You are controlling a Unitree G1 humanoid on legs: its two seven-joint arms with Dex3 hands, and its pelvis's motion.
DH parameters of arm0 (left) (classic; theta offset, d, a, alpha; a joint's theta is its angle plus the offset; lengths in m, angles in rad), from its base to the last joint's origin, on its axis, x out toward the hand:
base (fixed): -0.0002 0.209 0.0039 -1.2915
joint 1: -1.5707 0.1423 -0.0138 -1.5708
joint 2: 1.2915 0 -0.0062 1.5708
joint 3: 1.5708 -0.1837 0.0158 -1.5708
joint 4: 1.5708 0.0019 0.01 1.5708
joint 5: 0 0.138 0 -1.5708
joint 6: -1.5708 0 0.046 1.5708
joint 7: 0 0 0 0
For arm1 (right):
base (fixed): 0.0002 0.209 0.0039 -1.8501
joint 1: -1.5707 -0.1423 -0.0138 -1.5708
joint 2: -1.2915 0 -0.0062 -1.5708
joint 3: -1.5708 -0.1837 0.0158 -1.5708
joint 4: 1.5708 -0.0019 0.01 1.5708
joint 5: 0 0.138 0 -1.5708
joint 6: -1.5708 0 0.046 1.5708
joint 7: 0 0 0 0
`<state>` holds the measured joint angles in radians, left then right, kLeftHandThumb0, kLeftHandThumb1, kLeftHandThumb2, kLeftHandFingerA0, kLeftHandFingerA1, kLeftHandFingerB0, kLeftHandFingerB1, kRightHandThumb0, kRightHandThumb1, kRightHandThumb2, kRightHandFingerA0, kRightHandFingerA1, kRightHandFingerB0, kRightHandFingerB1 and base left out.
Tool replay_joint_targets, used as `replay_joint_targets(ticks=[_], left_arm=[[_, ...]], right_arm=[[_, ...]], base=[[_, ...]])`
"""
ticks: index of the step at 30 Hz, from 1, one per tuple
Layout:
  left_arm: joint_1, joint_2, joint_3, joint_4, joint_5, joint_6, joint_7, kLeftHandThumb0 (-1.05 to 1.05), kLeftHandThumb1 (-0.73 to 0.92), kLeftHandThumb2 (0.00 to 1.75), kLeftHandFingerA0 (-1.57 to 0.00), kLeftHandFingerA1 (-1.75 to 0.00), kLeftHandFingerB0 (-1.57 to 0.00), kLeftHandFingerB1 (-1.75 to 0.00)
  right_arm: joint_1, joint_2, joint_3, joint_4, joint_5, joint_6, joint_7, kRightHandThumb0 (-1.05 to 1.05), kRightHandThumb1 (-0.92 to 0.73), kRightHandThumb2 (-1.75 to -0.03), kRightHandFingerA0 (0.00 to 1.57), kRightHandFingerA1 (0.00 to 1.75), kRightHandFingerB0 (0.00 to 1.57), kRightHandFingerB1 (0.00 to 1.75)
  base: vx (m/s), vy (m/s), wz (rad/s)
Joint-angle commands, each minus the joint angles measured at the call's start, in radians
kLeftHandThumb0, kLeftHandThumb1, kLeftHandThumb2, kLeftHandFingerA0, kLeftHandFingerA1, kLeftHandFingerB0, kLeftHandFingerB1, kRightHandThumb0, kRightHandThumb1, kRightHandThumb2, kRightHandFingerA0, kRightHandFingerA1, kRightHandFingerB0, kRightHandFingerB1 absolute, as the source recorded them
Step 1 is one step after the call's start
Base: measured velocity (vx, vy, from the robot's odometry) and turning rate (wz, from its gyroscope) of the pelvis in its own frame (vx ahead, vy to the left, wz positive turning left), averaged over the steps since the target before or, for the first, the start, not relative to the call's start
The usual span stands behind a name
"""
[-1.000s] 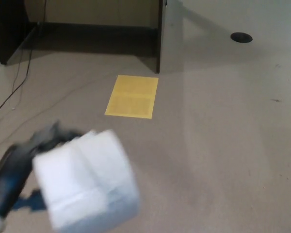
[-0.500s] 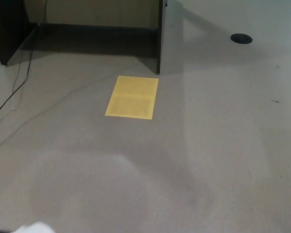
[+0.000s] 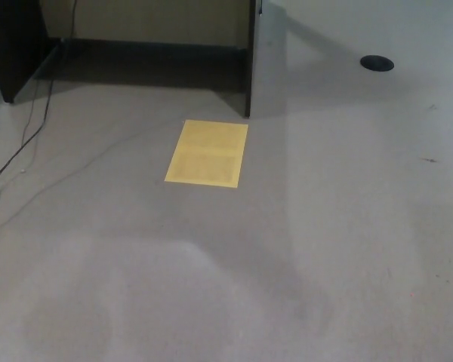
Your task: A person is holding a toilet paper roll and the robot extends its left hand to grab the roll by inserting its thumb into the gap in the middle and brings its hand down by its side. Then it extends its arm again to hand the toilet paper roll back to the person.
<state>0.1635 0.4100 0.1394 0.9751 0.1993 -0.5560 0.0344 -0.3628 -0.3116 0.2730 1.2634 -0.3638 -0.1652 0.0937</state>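
Head view: the camera is looking down at grey carpeted floor (image 3: 325, 249) carrying a yellow sheet (image 3: 207, 153), a dark desk panel (image 3: 250, 56) at the top, cables (image 3: 26, 139) trailing on the left and a round black floor cap (image 3: 377, 63) at upper right. Neither hand is showing, so finger state cannot be told for left or right; the toilet paper roll is also out of frame, and no person is showing. Judged from the task, the arm is probably hanging at the robot's side with the roll. To do the hand-back well, keep the thumb seated in the core while raising, extend slowly toward the person, and release only once the roll is supported.
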Motion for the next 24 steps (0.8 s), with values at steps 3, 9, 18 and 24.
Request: replay_joint_targets(ticks=[3,9,18,24], left_arm=[[-0.004,0.025,0.017,0.055,-0.038,-0.128,0.019,-0.15,0.79,0.73,-0.81,-1.45,-0.74,-1.18],[-0.053,-0.008,0.077,-0.059,-0.165,-0.089,-0.097,-0.17,0.83,0.68,-0.77,-1.59,-0.65,-1.34],[-0.253,-0.029,0.028,-0.628,-0.218,0.115,-0.171,-0.07,0.78,0.81,-0.92,-1.52,-0.75,-1.26],[-0.473,-0.059,-0.059,-0.851,-0.19,0.306,-0.207,-0.06,0.8,0.74,-0.92,-1.45,-0.73,-1.23]], right_arm=[[0.034,-0.001,0.009,0.007,-0.015,-0.004,-0.029,-0.45,-0.56,-0.85,0.63,0.69,0.3,0.48],[0.011,-0.007,-0.003,0.008,-0.001,0.006,-0.012,-0.44,-0.56,-0.86,0.59,0.67,0.31,0.49],[0.018,-0.013,-0.011,0.005,0.0,-0.007,-0.016,-0.38,-0.7,-0.6,0.64,0.63,0.35,0.35],[0.007,-0.009,-0.016,-0.001,0.005,0.007,-0.014,-0.44,-0.56,-0.87,0.63,0.72,0.3,0.49]], base=[[0.0,0.0,0.0],[0.0,0.0,0.0],[0.0,0.0,0.0],[0.0,0.0,0.0]])
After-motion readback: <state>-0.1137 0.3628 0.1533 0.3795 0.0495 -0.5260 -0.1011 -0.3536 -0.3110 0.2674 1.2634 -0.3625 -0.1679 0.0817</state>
